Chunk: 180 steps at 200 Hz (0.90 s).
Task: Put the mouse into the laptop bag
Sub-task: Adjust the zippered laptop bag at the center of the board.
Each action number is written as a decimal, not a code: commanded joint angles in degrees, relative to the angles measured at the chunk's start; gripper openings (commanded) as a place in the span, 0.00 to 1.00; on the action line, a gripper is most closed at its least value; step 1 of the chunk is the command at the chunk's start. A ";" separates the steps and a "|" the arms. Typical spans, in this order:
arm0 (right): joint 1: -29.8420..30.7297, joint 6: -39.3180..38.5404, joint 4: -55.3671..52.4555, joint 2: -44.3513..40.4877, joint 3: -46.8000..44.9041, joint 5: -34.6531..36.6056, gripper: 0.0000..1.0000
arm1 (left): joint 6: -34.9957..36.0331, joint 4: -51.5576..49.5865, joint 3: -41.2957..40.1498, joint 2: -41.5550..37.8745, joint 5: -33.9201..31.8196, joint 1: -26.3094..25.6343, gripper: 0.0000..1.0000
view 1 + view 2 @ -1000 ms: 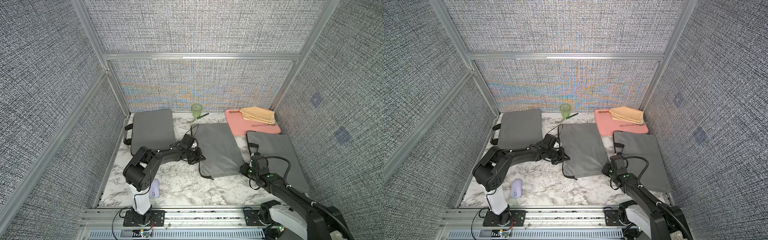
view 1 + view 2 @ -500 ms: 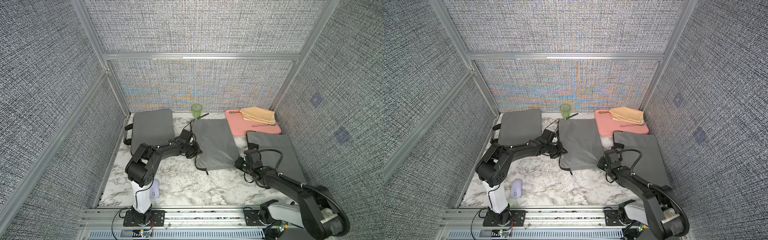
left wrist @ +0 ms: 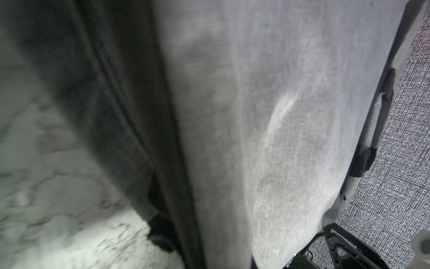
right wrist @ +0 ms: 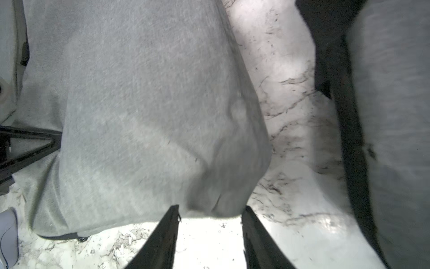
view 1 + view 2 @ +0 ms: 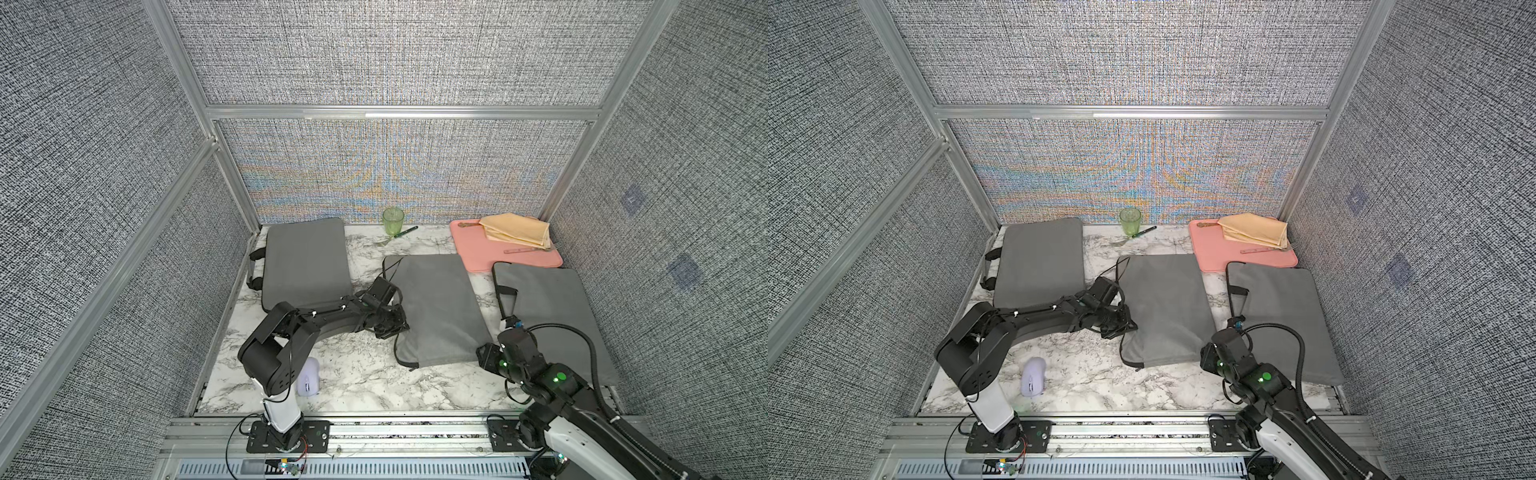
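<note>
- The flat grey fabric laptop bag (image 5: 436, 307) (image 5: 1165, 307) in the middle of the white marble tabletop (image 5: 361, 386) is my landmark. It lies flat, and I cannot see an opening or anything inside it.
- The pale lilac computer mouse (image 5: 309, 376) (image 5: 1033, 377) is outside the laptop bag, on the marble well off its near-left corner and close beside the left arm's white base column.
- The left gripper (image 5: 390, 326) (image 5: 1119, 326) sits at the bag's left edge with its fingers drawn together on the fabric there. The left wrist camera shows the bag's dark seam and grey cloth up close.
- The right gripper (image 4: 211, 207) (image 5: 484, 358) is at the bag's near-right corner. Its fingers (image 4: 162, 235) stand apart, with the corner just beyond the tips and nothing clamped between them.
- A second grey fabric bag (image 5: 305, 262) lies to the laptop bag's far left, and a third grey bag (image 5: 544, 316) lies to its right.
- Behind the laptop bag's right corner is a pink mat (image 5: 478, 249) carrying a folded yellow cloth (image 5: 515, 229).
- Behind the bag, at the back wall, a translucent green cup (image 5: 392, 220) stands upright with a dark pen (image 5: 405, 231) beside it. I cannot tell what the cup holds.
</note>
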 commanded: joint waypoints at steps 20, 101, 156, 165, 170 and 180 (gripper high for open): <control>0.14 -0.92 -2.89 -0.80 2.71 3.46 0.66 | 0.13 6.98 4.83 4.27 -1.71 -3.65 0.00; -8.92 -10.90 13.01 32.08 19.28 2.60 0.92 | -0.79 7.36 -4.69 -4.65 -4.46 -7.87 0.00; -13.45 -16.48 12.97 63.00 38.66 -2.50 0.99 | 0.57 7.88 -9.82 -7.60 -4.45 -8.57 0.00; -13.49 -16.87 13.50 64.83 38.89 -3.76 0.99 | 0.94 8.16 -9.64 -7.13 -4.24 -8.59 0.00; -13.49 -17.20 14.03 65.23 38.58 -4.53 0.99 | 1.08 8.24 -9.41 -6.88 -4.24 -8.59 0.00; -13.55 -17.16 15.30 65.28 37.41 -5.19 0.99 | 1.25 7.87 -8.88 -6.29 -4.40 -8.62 0.00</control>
